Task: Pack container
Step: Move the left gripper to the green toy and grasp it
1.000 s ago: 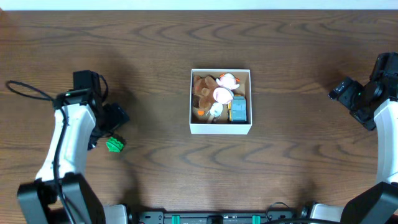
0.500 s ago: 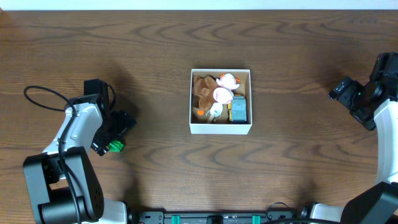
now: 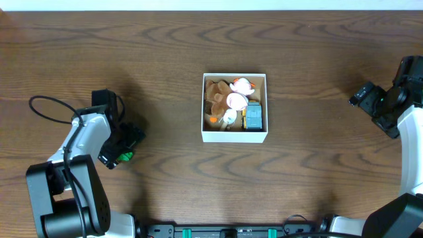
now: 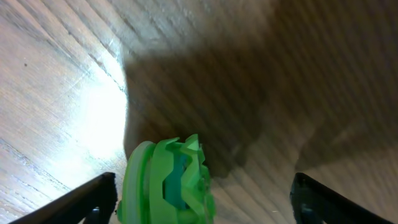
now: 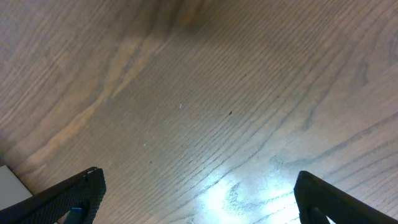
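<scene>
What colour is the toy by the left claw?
Green toy; clearest in left wrist view.

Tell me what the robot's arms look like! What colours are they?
Both arms have smooth white tubes joined by chunky black joints. The left arm has a thin black cable looping off it. The right arm has the same colours. Each ends in black fingers.

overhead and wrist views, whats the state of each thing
box: upright, open-topped, holding toys
left hand: open, fingers either side of the green toy
green toy: lying on the table, outside the box, not gripped
right hand: open, empty, over bare table
</scene>
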Motion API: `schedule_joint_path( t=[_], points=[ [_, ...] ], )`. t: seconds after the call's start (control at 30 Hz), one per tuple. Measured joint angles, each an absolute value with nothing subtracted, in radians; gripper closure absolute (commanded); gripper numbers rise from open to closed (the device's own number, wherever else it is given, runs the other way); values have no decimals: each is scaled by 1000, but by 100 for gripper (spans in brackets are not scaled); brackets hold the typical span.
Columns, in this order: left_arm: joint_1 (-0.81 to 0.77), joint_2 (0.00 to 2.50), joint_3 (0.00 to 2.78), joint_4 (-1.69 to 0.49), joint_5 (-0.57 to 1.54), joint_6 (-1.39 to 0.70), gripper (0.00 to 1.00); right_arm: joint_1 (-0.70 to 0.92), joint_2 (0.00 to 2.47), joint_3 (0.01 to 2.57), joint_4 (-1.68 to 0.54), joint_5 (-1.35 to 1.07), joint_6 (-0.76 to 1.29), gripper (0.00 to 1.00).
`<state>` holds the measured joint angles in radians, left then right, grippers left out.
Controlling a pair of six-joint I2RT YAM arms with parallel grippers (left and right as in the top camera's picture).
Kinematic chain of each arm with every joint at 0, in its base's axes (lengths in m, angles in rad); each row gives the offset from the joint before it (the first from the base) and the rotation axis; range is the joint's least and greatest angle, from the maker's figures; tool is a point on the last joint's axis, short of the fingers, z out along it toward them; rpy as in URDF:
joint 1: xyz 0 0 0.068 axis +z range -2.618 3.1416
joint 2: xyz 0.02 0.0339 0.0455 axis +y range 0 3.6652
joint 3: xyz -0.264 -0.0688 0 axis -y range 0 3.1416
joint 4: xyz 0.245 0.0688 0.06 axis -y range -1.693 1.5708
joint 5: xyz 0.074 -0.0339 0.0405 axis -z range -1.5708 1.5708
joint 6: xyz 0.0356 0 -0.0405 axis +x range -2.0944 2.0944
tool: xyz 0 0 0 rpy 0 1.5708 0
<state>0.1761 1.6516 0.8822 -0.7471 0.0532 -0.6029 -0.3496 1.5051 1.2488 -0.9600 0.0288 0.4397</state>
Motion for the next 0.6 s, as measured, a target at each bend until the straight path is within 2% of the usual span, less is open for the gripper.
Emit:
schedule_joint_path(
  t=[0.13, 0.23, 0.3, 0.5, 0.6],
  points=[
    [176, 1652, 882, -745, 54, -603, 26, -350, 1505, 1249, -960, 29, 440, 1],
    [176, 1651, 882, -744, 53, -604, 36, -350, 1505, 1249, -960, 29, 440, 1],
    [176, 1652, 882, -743, 54, -603, 37, -350, 1505, 1249, -960, 29, 440, 1],
    [176, 1651, 882, -743, 54, -603, 51, -350, 1505, 1249, -960, 29, 440, 1],
    [176, 1652, 882, -743, 54, -603, 53, -350, 1505, 1249, -960, 29, 440, 1]
  ],
)
